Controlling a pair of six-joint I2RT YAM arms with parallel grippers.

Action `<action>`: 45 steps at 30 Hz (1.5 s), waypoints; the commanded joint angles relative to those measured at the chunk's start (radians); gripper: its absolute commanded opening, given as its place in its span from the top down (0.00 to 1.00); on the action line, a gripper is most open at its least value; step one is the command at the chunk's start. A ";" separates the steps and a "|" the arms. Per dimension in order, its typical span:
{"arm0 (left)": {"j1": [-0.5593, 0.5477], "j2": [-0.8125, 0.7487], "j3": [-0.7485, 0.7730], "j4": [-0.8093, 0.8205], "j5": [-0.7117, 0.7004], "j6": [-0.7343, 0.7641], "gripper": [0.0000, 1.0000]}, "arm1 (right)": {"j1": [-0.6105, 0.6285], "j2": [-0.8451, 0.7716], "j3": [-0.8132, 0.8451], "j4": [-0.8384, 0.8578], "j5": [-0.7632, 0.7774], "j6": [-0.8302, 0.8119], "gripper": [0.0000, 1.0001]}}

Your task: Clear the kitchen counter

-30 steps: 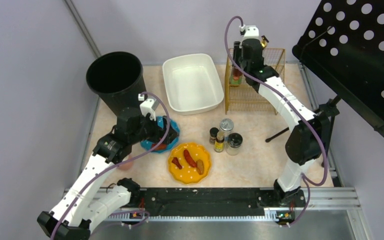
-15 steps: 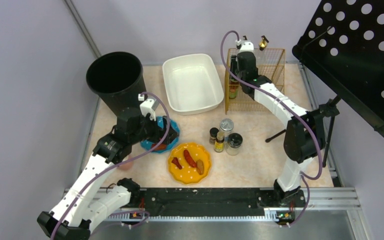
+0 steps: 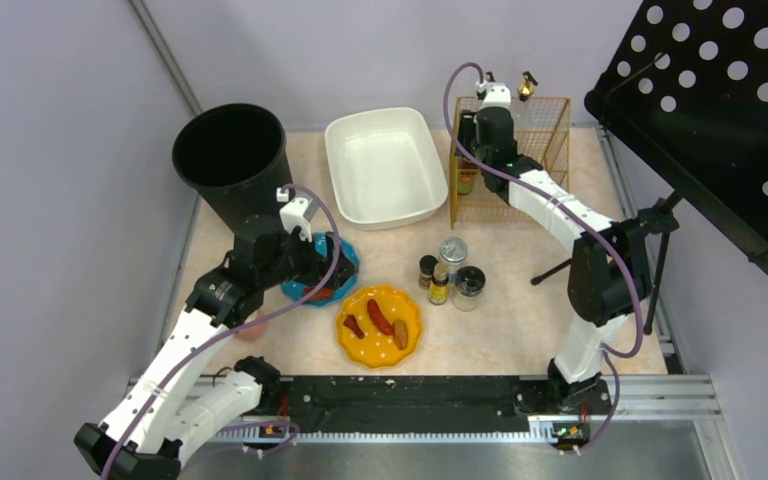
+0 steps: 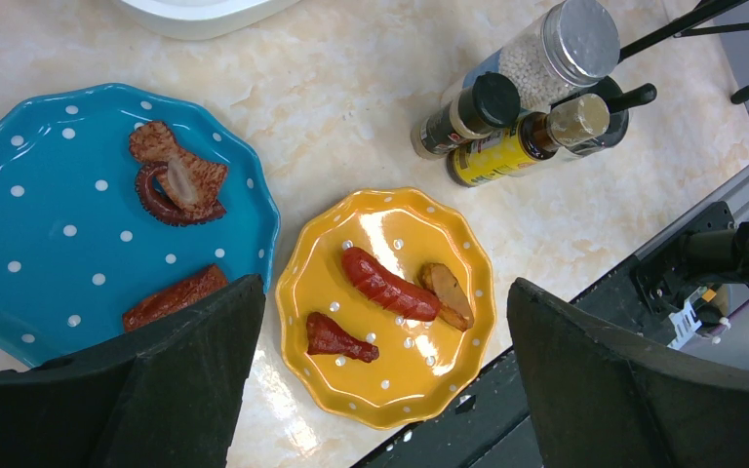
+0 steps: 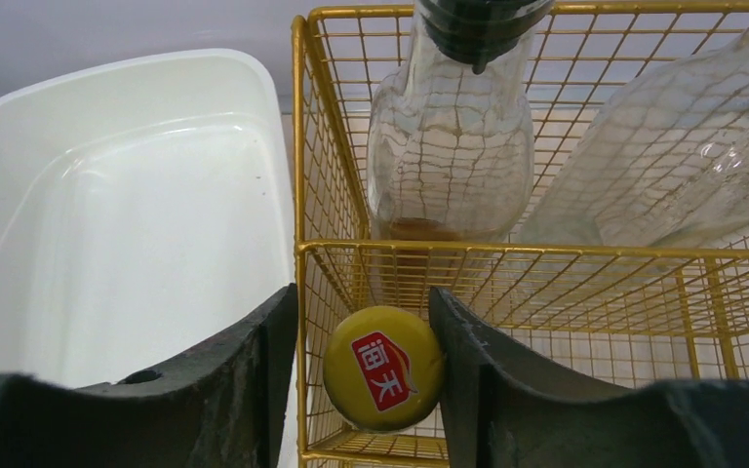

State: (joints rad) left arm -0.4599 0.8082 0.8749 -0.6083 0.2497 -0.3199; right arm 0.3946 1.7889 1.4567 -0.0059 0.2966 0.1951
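Note:
The pale marbled kitchen counter (image 3: pixel 520 330) holds a blue dotted plate (image 3: pixel 345 262) and a yellow dotted plate (image 3: pixel 380 325), both with food scraps, and a cluster of spice jars (image 3: pixel 447 270). My left gripper (image 3: pixel 310 265) hovers open and empty above both plates; the wrist view shows the blue plate (image 4: pixel 59 214), the yellow plate (image 4: pixel 390 302) and the jars (image 4: pixel 517 107). My right gripper (image 5: pixel 363 297) is at the gold wire rack (image 3: pixel 530 150), with its jaws either side of a yellow-capped bottle (image 5: pixel 383 368) standing in the rack's corner. The right finger touches the cap; a gap shows on the left.
A black bin (image 3: pixel 230 160) stands at the back left. A white basin (image 3: pixel 385 165) lies beside the rack, which holds two more glass bottles (image 5: pixel 449 146). A black perforated music stand (image 3: pixel 720 110) overhangs the right side. Metal rails edge the counter.
My right gripper moved down at the rack, lowering the bottle into its near-left corner. The left arm has not moved.

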 commanded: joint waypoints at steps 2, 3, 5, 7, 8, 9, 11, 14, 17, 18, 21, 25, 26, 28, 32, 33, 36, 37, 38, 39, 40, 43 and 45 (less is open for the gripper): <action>-0.003 0.002 0.000 0.022 0.001 0.007 0.01 | 0.002 -0.069 -0.026 0.081 -0.028 0.032 0.42; -0.003 0.001 0.000 0.022 0.000 0.007 0.01 | 0.005 -0.078 -0.030 0.079 -0.028 0.032 0.40; -0.003 0.005 -0.001 0.022 0.002 0.007 0.01 | 0.008 -0.102 -0.034 0.071 -0.030 0.030 0.36; -0.003 0.006 -0.001 0.023 0.001 0.007 0.01 | 0.013 -0.128 -0.043 0.067 -0.024 0.029 0.30; -0.003 0.006 -0.001 0.023 0.000 0.007 0.01 | 0.016 -0.143 -0.050 0.068 -0.020 0.025 0.27; -0.003 0.006 -0.001 0.022 0.000 0.008 0.02 | 0.020 -0.159 -0.057 0.069 -0.019 0.023 0.25; -0.003 0.006 0.000 0.022 0.000 0.006 0.01 | 0.028 -0.193 -0.069 0.066 -0.008 0.018 0.24; -0.002 0.005 -0.001 0.022 0.000 0.007 0.01 | 0.036 -0.241 -0.077 0.045 0.005 0.012 0.23; -0.003 0.004 0.000 0.022 0.002 0.005 0.01 | 0.042 -0.290 -0.088 0.022 0.016 0.006 0.23; -0.003 0.004 0.000 0.022 0.002 0.005 0.01 | 0.045 -0.307 -0.092 0.012 0.016 0.006 0.23; -0.002 0.001 0.000 0.022 0.003 0.005 0.01 | 0.051 -0.366 -0.113 -0.034 0.013 0.008 0.23; -0.003 0.000 -0.001 0.022 0.005 0.004 0.01 | 0.067 -0.446 -0.156 -0.062 0.010 0.008 0.23; -0.003 0.000 0.000 0.022 0.007 0.004 0.01 | 0.071 -0.468 -0.168 -0.070 0.008 0.010 0.23; -0.002 0.001 0.000 0.022 0.011 0.003 0.01 | 0.079 -0.495 -0.188 -0.083 0.009 0.009 0.23; -0.003 -0.001 0.001 0.022 0.014 0.002 0.02 | 0.086 -0.524 -0.215 -0.126 -0.006 0.011 0.24; -0.003 -0.002 0.001 0.022 0.014 0.002 0.01 | 0.090 -0.531 -0.218 -0.146 -0.022 0.011 0.24; -0.003 -0.006 0.001 0.023 0.014 0.002 0.02 | 0.113 -0.556 -0.251 -0.192 -0.073 0.001 0.24; -0.002 -0.007 0.001 0.022 0.014 0.002 0.01 | 0.121 -0.567 -0.271 -0.203 -0.083 0.001 0.24; -0.003 -0.006 0.002 0.022 0.014 0.002 0.02 | 0.129 -0.579 -0.291 -0.211 -0.096 -0.001 0.24; -0.002 -0.007 0.001 0.022 0.015 0.002 0.02 | 0.137 -0.594 -0.314 -0.218 -0.107 0.000 0.24; -0.003 -0.007 0.001 0.022 0.013 0.002 0.02 | 0.141 -0.608 -0.336 -0.223 -0.128 -0.001 0.24; -0.003 -0.008 0.001 0.022 0.016 0.000 0.01 | 0.150 -0.637 -0.391 -0.255 -0.220 0.009 0.25; -0.003 -0.007 0.001 0.022 0.017 0.001 0.02 | 0.162 -0.652 -0.417 -0.283 -0.271 0.025 0.25</action>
State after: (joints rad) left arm -0.4599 0.8139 0.8745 -0.6083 0.2501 -0.3202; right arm 0.5327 1.1931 1.0729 -0.2371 0.1505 0.2035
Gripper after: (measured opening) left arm 0.986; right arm 0.757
